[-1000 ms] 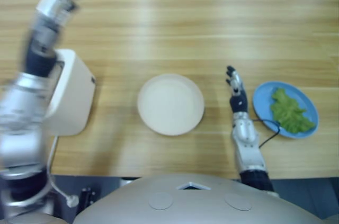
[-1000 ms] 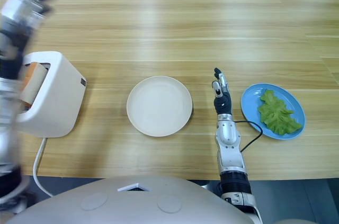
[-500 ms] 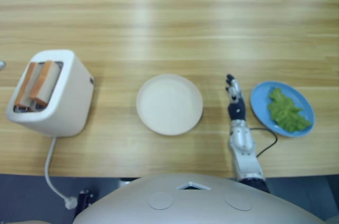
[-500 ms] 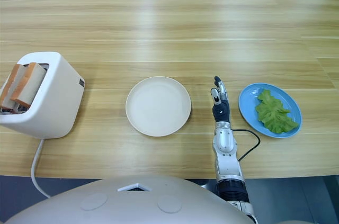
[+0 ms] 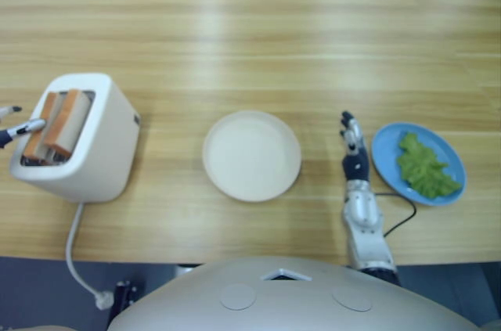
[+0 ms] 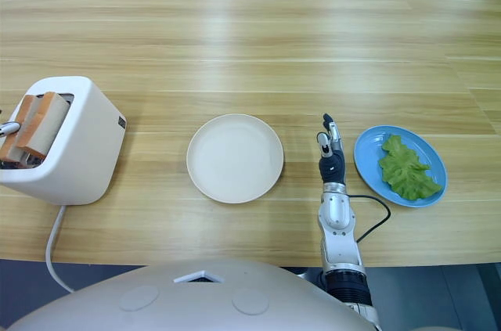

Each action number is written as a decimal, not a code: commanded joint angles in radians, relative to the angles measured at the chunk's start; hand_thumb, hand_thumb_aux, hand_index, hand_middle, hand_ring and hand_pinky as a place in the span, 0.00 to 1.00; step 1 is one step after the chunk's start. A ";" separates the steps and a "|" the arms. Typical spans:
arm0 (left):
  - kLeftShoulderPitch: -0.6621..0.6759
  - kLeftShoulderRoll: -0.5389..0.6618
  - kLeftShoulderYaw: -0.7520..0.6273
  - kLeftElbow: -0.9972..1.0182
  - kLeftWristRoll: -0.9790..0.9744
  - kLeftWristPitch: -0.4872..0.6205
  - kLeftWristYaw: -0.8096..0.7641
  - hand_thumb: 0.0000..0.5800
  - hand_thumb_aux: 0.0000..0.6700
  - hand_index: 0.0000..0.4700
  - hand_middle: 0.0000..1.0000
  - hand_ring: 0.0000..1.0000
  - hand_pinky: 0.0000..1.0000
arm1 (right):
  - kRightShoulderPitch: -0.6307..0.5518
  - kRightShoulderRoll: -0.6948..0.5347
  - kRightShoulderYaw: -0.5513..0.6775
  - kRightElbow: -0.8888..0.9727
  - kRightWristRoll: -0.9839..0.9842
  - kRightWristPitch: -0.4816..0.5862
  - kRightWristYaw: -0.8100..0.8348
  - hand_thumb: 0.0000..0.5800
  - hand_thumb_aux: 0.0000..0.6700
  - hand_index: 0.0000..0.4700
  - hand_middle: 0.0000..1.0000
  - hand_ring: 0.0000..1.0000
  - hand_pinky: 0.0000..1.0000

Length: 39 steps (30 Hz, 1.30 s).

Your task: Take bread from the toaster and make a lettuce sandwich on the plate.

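Our right hand (image 6: 331, 157) lies on the table (image 6: 235, 34), fingers straight and holding nothing. Our left hand (image 5: 19, 128) pokes in at the edge, a fingertip already over the toaster (image 6: 82, 151); we cannot tell whether it is spread or closed. By our reckoning no part of the sandwich is made yet. The plate (image 6: 235, 160) in the middle is bare. The blue dish (image 6: 370, 168), just right of our right hand, holds the lettuce (image 6: 405, 170). Both bread slices (image 6: 35, 127) stand in the toaster's slots. We have everything left to do: lift a slice onto the plate, add the lettuce, then top it with the second slice.
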 commanded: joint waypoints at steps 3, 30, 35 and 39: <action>0.034 0.005 -0.014 0.006 0.043 0.004 -0.008 0.00 0.00 0.00 0.00 0.00 0.00 | 0.007 -0.006 -0.011 -0.027 0.000 0.019 0.001 0.00 0.00 0.00 0.00 0.00 0.00; 0.167 -0.032 0.096 -0.124 0.089 -0.045 -0.055 0.00 0.00 0.00 0.00 0.00 0.00 | 0.020 -0.029 -0.023 -0.046 0.009 0.037 0.012 0.00 0.00 0.00 0.00 0.00 0.00; 0.187 -0.037 0.092 -0.103 0.112 -0.078 -0.048 0.00 0.00 0.00 0.00 0.00 0.00 | 0.022 -0.034 -0.028 -0.050 0.013 0.040 0.014 0.00 0.00 0.00 0.00 0.00 0.00; 0.192 -0.038 0.107 -0.117 0.121 -0.094 -0.054 0.36 0.20 0.20 0.00 0.00 0.00 | 0.028 -0.036 -0.031 -0.053 0.015 0.040 0.014 0.00 0.00 0.00 0.00 0.00 0.00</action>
